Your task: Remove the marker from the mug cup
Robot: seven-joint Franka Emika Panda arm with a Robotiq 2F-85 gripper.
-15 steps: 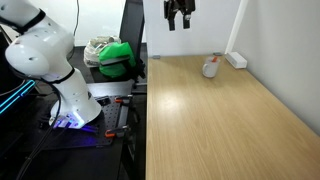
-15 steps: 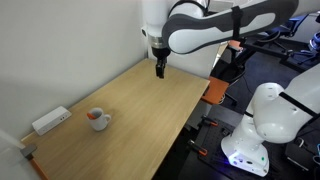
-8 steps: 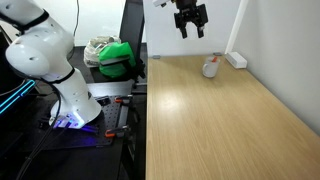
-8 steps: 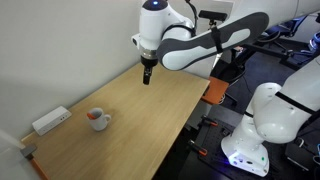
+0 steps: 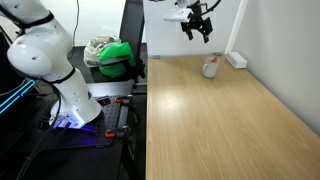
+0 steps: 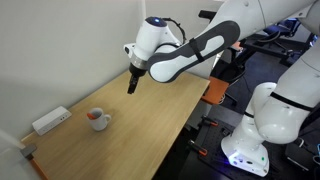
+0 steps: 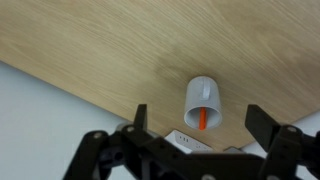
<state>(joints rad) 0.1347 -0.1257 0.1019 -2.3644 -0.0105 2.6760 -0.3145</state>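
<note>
The light grey mug cup (image 5: 210, 68) stands near the far end of the wooden table, close to the wall; it also shows in an exterior view (image 6: 97, 119) and the wrist view (image 7: 203, 102). The red-orange marker (image 7: 203, 119) stands inside it, also visible in an exterior view (image 6: 94, 116). My gripper (image 5: 198, 33) hangs in the air above the table, short of the mug, open and empty. It shows in an exterior view (image 6: 131, 86) and, with fingers spread wide, in the wrist view (image 7: 200, 135).
A flat white rectangular block (image 5: 236, 60) lies by the wall just beyond the mug, also seen in an exterior view (image 6: 50, 121). The wooden table (image 5: 220, 120) stretches toward the camera. A green bag (image 5: 117, 57) and equipment sit beside the table.
My gripper has moved along the table toward the mug over the last second, staying open and high above the surface. The mug and marker have not moved.
</note>
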